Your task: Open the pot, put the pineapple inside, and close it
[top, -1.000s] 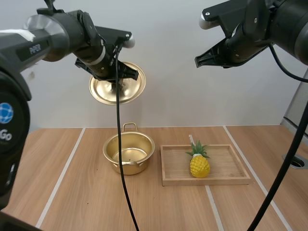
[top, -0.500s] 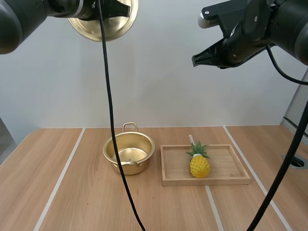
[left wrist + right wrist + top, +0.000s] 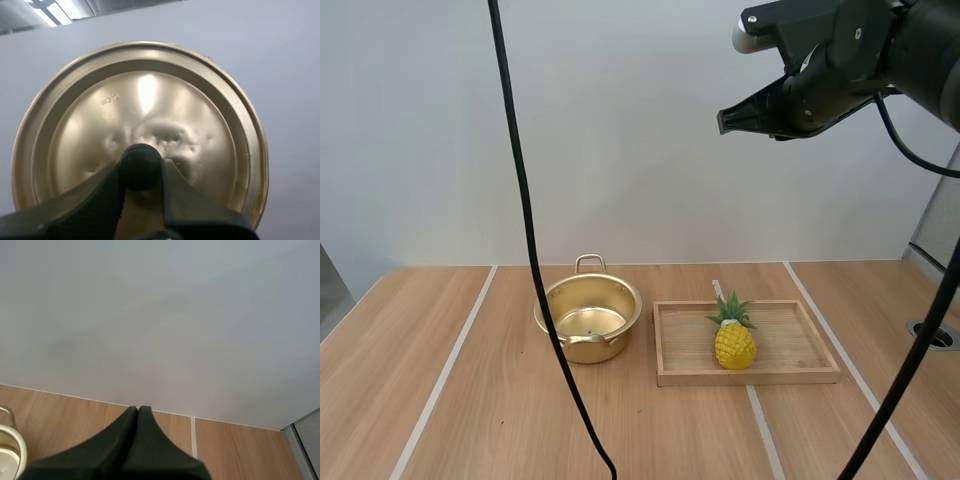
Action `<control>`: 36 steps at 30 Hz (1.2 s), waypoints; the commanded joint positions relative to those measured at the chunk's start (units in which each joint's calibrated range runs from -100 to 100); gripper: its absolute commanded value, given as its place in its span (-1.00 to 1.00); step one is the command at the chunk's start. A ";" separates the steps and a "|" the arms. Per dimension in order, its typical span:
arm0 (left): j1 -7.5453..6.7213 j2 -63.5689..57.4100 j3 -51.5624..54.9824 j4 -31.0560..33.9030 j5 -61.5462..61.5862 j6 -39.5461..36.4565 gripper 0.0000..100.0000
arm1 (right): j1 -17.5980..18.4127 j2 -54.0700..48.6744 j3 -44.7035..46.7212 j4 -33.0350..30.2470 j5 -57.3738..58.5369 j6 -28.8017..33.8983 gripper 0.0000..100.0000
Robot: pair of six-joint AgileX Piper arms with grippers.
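The gold pot stands open on the table, nothing inside it. To its right a yellow pineapple with a green crown stands upright in the wooden tray. In the left wrist view my left gripper is shut on the black knob of the gold lid, whose top face fills the frame against the wall. My right gripper hangs high above the tray, shut; in the right wrist view its fingers lie together as one dark wedge, with the pot's rim off to one side.
Pale lines run across the wooden table. A round hole sits near the table's right edge. A grey wall stands behind.
My left arm has lifted the lid up and out of the high view. My right gripper has stayed almost still.
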 commanded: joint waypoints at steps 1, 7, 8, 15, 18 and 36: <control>-0.19 -1.38 -0.53 -1.04 -4.99 -0.56 -1.00 | -0.22 -1.65 -0.02 0.19 -2.90 -0.03 -1.00; -0.19 -1.51 -2.78 -1.04 -6.20 -0.56 -1.00 | -0.22 -2.93 0.12 0.50 -2.40 -0.03 -1.00; -0.19 -1.51 -3.55 -1.04 -6.00 -0.56 -1.00 | -0.22 -2.91 0.23 0.68 -2.40 -0.03 -1.00; -0.19 -2.26 -7.36 -1.04 -4.81 -0.65 -1.00 | -0.22 -2.91 0.23 1.20 -2.40 -0.03 -1.00; -0.19 -2.67 -7.36 -1.04 -4.66 -0.65 -1.00 | -0.22 -2.69 0.23 2.45 -2.40 -0.03 -1.00; -0.19 -2.68 -7.36 -0.54 -3.11 -0.65 -1.00 | -0.22 4.62 0.23 1.36 -2.18 -0.39 -1.00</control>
